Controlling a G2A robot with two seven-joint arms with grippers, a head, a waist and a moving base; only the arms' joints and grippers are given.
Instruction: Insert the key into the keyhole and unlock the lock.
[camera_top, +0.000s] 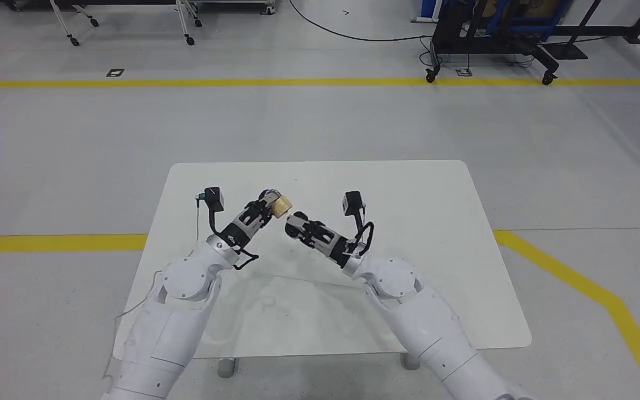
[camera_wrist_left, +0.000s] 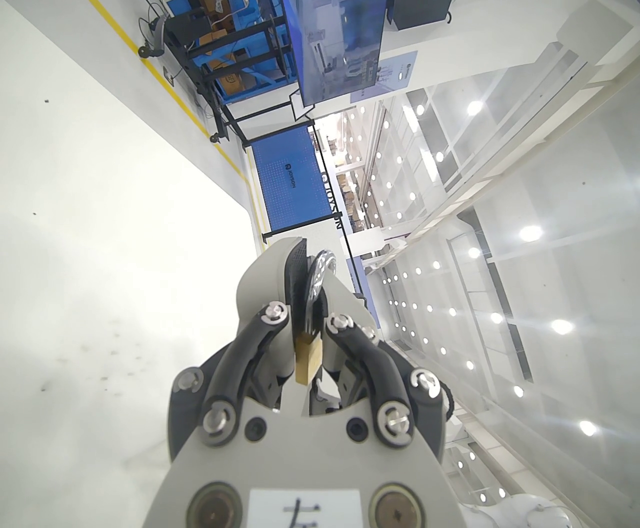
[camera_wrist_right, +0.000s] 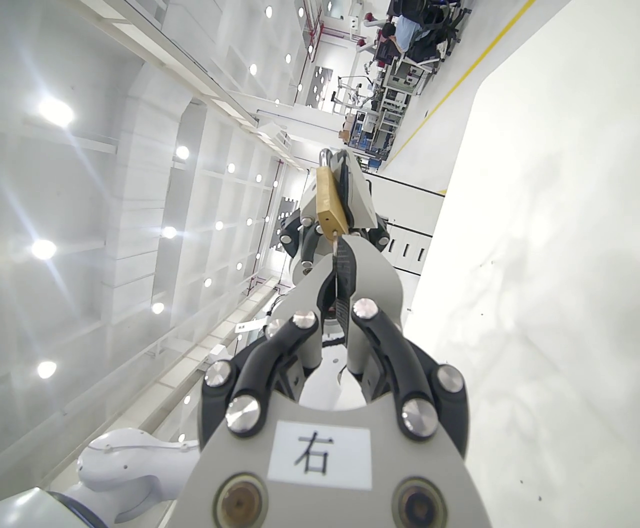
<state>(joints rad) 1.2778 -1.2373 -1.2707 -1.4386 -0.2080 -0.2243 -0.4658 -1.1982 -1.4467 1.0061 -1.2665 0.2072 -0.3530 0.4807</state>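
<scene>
So your left hand (camera_wrist_left: 315, 274) is clenched on the small brass padlock with the silvery shackle (camera_wrist_left: 307, 361), holding it up off the white surface (camera_top: 430, 220). Your right hand (camera_wrist_right: 346, 252) is pinched tight on the thin silvery metal key (camera_wrist_right: 333, 245), and the key's tip is touching the bottom end of the lock body. I'd say pickup and lining-up are done and insertion is only just starting. Can't tell how deep the key sits, and the turn plus popping the shackle are left to do.
</scene>
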